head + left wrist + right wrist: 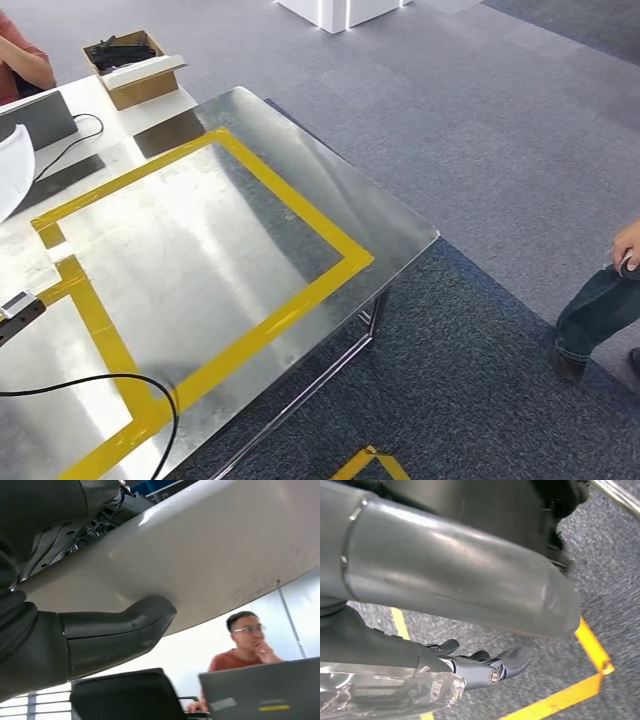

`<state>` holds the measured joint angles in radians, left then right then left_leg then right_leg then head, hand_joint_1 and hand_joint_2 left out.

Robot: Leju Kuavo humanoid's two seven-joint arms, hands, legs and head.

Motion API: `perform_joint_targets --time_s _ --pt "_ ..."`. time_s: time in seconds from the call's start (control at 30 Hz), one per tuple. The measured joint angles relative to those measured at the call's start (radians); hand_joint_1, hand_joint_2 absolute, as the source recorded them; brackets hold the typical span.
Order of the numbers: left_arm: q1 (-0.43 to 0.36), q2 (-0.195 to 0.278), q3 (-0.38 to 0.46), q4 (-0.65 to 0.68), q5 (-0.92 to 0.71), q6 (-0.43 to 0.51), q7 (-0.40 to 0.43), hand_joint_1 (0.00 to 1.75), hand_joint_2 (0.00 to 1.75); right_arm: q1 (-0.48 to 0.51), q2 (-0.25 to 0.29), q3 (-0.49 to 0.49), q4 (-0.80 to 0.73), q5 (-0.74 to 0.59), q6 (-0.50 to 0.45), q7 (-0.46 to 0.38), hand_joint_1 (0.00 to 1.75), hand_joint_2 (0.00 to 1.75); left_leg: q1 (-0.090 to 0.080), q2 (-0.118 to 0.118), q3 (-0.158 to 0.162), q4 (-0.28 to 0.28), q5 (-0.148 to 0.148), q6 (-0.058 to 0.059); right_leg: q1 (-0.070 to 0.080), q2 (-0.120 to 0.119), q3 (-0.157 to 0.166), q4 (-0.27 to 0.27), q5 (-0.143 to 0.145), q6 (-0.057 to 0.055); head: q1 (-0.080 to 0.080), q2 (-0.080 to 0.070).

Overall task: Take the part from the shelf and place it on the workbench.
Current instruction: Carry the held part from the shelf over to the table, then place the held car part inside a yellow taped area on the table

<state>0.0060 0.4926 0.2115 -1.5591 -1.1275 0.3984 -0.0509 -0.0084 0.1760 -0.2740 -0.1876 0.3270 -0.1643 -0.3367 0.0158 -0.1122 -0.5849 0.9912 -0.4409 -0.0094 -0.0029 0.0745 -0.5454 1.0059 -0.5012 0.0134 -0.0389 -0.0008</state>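
Against left hand [94, 635] thumb: white part [211, 555], touching; workbench [226, 250] below.

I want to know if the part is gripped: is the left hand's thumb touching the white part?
Touching. In the left wrist view the thumb presses its tip against the white part's underside, no gap.

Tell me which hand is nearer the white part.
Left. The left hand grips the part, thumb pressed against it; the right hand hangs over the carpet, apart from it.
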Motion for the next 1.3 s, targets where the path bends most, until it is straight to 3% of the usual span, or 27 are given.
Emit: perform_joint_targets --time_s 0.03,0.1,0.17,0.23,0.3,0.33,0.37,0.4,0.47,0.53,0.6,0.63,0.7,0.73,0.77,0.8,0.83,0.87,0.93,1.0,1.07,1.1,1.13,1.2,1.27,1.3 --pt "0.001 0.001 0.000 -0.001 0.000 -0.001 0.001 1.75 1.75 0.000 0.000 0.000 0.000 0.000 0.000 0.000 0.00 0.00 0.002 -0.011 -0.004 0.000 0.003 -0.007 0.000 0.006 0.007 -0.011 -0.003 -0.002 0.000 0.000" --pt "0.006 0.003 0.001 -0.003 -0.001 -0.005 0.002 1.75 1.75 -0.001 0.000 0.000 -0.001 -0.001 0.001 0.000 0.00 0.00 0.007 -0.030 -0.011 -0.002 0.008 -0.020 0.001 -0.018 0.010 -0.016 0.002 -0.010 0.000 0.000" --pt "0.009 0.007 0.003 -0.004 -0.001 -0.007 0.004 1.75 1.75 -0.001 0.000 -0.001 -0.001 -0.001 0.004 -0.001 0.00 0.00 0.005 0.008 -0.028 0.028 -0.015 -0.029 -0.001 -0.045 0.012 -0.025 0.009 -0.025 -0.004 0.000" --pt "0.007 0.010 0.003 -0.005 -0.001 -0.007 0.006 1.75 1.75 0.001 0.000 -0.001 -0.001 -0.001 0.006 -0.001 0.00 0.00 0.003 0.076 -0.077 0.136 -0.078 -0.035 0.001 -0.074 0.012 -0.029 0.011 -0.035 -0.009 0.000" --pt "0.010 0.009 0.000 -0.005 -0.001 -0.007 0.006 1.75 1.75 0.004 0.000 -0.001 -0.001 -0.001 0.006 -0.001 0.00 0.00 0.006 0.101 -0.132 0.260 -0.129 -0.042 0.004 -0.105 0.011 -0.029 0.009 -0.037 -0.011 0.000" --pt "0.013 0.009 0.000 -0.005 -0.002 -0.008 0.006 1.75 1.75 0.005 0.000 -0.001 -0.001 -0.001 0.007 -0.001 0.00 0.00 0.007 0.104 -0.142 0.284 -0.131 -0.044 0.005 -0.119 0.011 -0.028 0.008 -0.038 -0.011 0.000" --pt "0.015 0.009 -0.001 -0.005 -0.002 -0.008 0.006 1.75 1.75 0.006 0.000 -0.001 -0.001 -0.001 0.007 -0.001 0.00 0.00 0.008 0.107 -0.129 0.266 -0.113 -0.046 0.005 -0.134 0.011 -0.028 0.007 -0.037 -0.010 0.000" --pt "0.015 0.010 0.000 -0.005 -0.002 -0.009 0.006 1.75 1.75 0.006 0.000 -0.001 -0.001 -0.002 0.007 -0.001 0.00 0.00 0.009 0.117 -0.098 0.212 -0.081 -0.046 0.005 -0.148 0.012 -0.026 0.005 -0.035 -0.011 0.000" --pt "0.013 0.012 0.000 -0.006 -0.003 -0.012 0.006 1.75 1.75 0.006 0.000 -0.002 -0.002 -0.002 0.008 -0.001 0.00 0.00 0.006 0.167 -0.021 0.074 -0.027 -0.044 0.010 -0.173 0.015 -0.020 -0.003 -0.026 -0.012 0.000" --pt "0.011 0.014 -0.001 -0.008 -0.008 -0.013 0.004 1.75 1.75 0.005 0.000 -0.002 -0.002 -0.003 0.009 -0.002 0.00 0.00 0.000 0.193 0.010 0.013 -0.016 -0.033 0.017 -0.194 0.018 -0.016 -0.010 -0.016 -0.009 0.000" --pt "0.016 0.021 -0.002 -0.009 -0.016 -0.005 -0.013 1.75 1.75 0.005 0.000 -0.002 -0.003 -0.003 0.011 -0.003 0.00 0.00 -0.003 0.170 0.005 0.011 -0.016 -0.019 0.019 -0.218 0.023 -0.018 -0.012 -0.007 -0.006 0.000" --pt "0.021 0.028 -0.004 -0.010 -0.020 0.004 -0.027 1.75 1.75 0.004 0.000 -0.002 -0.005 -0.002 0.012 -0.005 0.00 0.00 -0.002 0.157 0.004 0.010 -0.014 -0.013 0.017 -0.211 0.023 -0.015 -0.017 0.000 -0.006 0.000" --pt "0.027 0.044 -0.008 -0.012 -0.022 0.022 -0.063 1.75 1.75 0.003 -0.001 -0.002 -0.006 0.001 0.017 -0.009 0.00 0.00 0.002 0.133 0.002 0.007 -0.009 0.000 0.012 -0.154 0.001 0.035 -0.054 0.011 -0.004 0.000" --pt "0.031 0.052 -0.011 -0.014 -0.021 0.031 -0.080 1.75 1.75 0.003 -0.001 -0.002 -0.006 0.001 0.019 -0.011 0.00 0.00 0.004 0.121 0.000 0.006 -0.007 0.005 0.009 -0.115 -0.027 0.094 -0.087 0.016 -0.003 0.000" --pt "0.034 0.058 -0.014 -0.015 -0.019 0.036 -0.096 1.75 1.75 0.003 -0.002 -0.002 -0.006 0.002 0.021 -0.012 0.00 0.00 0.003 0.109 -0.002 0.007 -0.006 0.009 0.007 -0.091 -0.061 0.166 -0.122 0.017 -0.002 0.000" --pt "0.040 0.063 -0.017 -0.016 -0.015 0.041 -0.111 1.75 1.75 0.004 -0.002 -0.002 -0.006 0.002 0.023 -0.012 0.00 0.00 0.002 0.096 -0.003 0.007 -0.006 0.011 0.007 -0.081 -0.095 0.233 -0.148 0.017 -0.002 0.000" --pt "0.048 0.068 -0.021 -0.017 -0.011 0.045 -0.125 1.75 1.75 0.004 -0.003 -0.002 -0.006 0.003 0.024 -0.013 0.00 0.00 0.000 0.082 -0.004 0.007 -0.005 0.012 0.007 -0.077 -0.118 0.274 -0.155 0.015 -0.002 0.000" --pt "0.056 0.073 -0.025 -0.018 -0.007 0.048 -0.136 1.75 1.75 0.005 -0.004 -0.002 -0.006 0.003 0.025 -0.014 0.00 0.00 -0.002 0.068 -0.004 0.007 -0.004 0.012 0.008 -0.075 -0.121 0.275 -0.142 0.012 -0.002 0.000" --pt "0.066 0.083 -0.033 -0.021 0.000 0.051 -0.151 1.75 1.75 0.005 -0.004 -0.002 -0.006 0.005 0.026 -0.015 0.00 0.00 -0.004 0.038 -0.003 0.007 -0.004 0.012 0.009 -0.057 -0.073 0.166 -0.068 0.001 -0.002 0.000" --pt "0.072 0.091 -0.039 -0.025 0.012 0.052 -0.167 1.75 1.75 0.003 -0.006 -0.002 -0.006 0.006 0.027 -0.017 0.00 0.00 -0.004 0.015 -0.004 0.008 -0.002 0.008 0.007 -0.016 -0.015 0.037 -0.018 -0.015 -0.003 0.000" --pt "0.082 0.101 -0.050 -0.031 0.031 0.054 -0.199 1.75 1.75 0.000 -0.008 -0.002 -0.006 0.007 0.033 -0.020 0.00 0.00 0.001 -0.003 -0.010 0.008 0.001 -0.003 0.009 0.004 0.006 -0.009 -0.014 -0.023 -0.002 0.000" --pt "0.091 0.110 -0.057 -0.035 0.040 0.056 -0.219 1.75 1.75 -0.002 -0.008 -0.002 -0.006 0.006 0.037 -0.022 0.00 0.00 0.003 -0.013 -0.012 0.008 0.003 -0.011 0.011 -0.002 0.010 -0.014 -0.013 -0.024 -0.001 0.000" --pt "0.101 0.118 -0.065 -0.040 0.046 0.058 -0.238 1.75 1.75 -0.004 -0.009 -0.002 -0.006 0.004 0.042 -0.023 0.00 0.00 0.005 -0.011 -0.015 0.009 0.002 -0.017 0.010 -0.009 0.014 -0.018 -0.009 -0.028 -0.001 0.000" --pt "0.113 0.133 -0.081 -0.051 0.055 0.065 -0.262 1.75 1.75 -0.004 -0.009 -0.003 -0.007 0.001 0.046 -0.027 0.00 0.00 0.004 0.033 -0.031 0.042 -0.024 -0.027 0.007 -0.024 0.023 -0.029 0.000 -0.037 -0.005 0.000" --pt "0.115 0.140 -0.098 -0.060 0.061 0.072 -0.274 1.75 1.75 -0.003 -0.008 -0.003 -0.006 -0.005 0.039 -0.027 0.00 0.00 0.003 0.087 -0.080 0.151 -0.088 -0.037 0.005 -0.039 0.025 -0.034 0.003 -0.042 -0.009 0.000" --pt "0.116 0.140 -0.108 -0.064 0.065 0.077 -0.283 1.75 1.75 -0.002 -0.006 -0.003 -0.006 -0.009 0.031 -0.025 0.00 0.00 0.006 0.097 -0.110 0.218 -0.118 -0.042 0.005 -0.047 0.024 -0.033 0.003 -0.042 -0.010 0.000"
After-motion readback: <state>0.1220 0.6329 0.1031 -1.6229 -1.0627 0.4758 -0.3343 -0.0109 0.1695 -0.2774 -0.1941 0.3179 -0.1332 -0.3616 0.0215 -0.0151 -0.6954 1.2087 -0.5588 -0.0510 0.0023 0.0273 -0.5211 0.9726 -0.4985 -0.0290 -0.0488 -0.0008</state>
